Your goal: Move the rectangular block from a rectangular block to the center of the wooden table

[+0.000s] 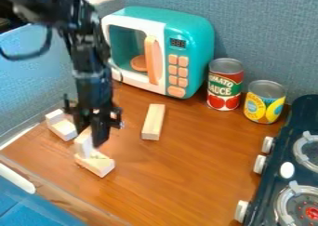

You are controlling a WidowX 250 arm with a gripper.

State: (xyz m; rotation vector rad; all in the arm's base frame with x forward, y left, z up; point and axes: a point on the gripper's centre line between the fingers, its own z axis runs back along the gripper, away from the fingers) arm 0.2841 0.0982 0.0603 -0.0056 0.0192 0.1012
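The black gripper [94,134] hangs down over the left part of the wooden table [186,174], low at a small pale wooden block [83,143]. That block stands upright at the back end of a rectangular block [96,164] lying flat; the gripper partly covers it. Whether the upright block is held or only rests there, I cannot tell. Behind and to the left lies another pale block [63,128] with a raised end. A longer rectangular block [153,122] lies flat to the right of the gripper, apart from it.
A teal toy microwave [195,48] stands at the back, with a tomato sauce can [225,84] and a yellow-labelled can [264,102] to its right. The dark toy stove [292,150] lines the right side. A blue-grey wall [267,29] rises behind.
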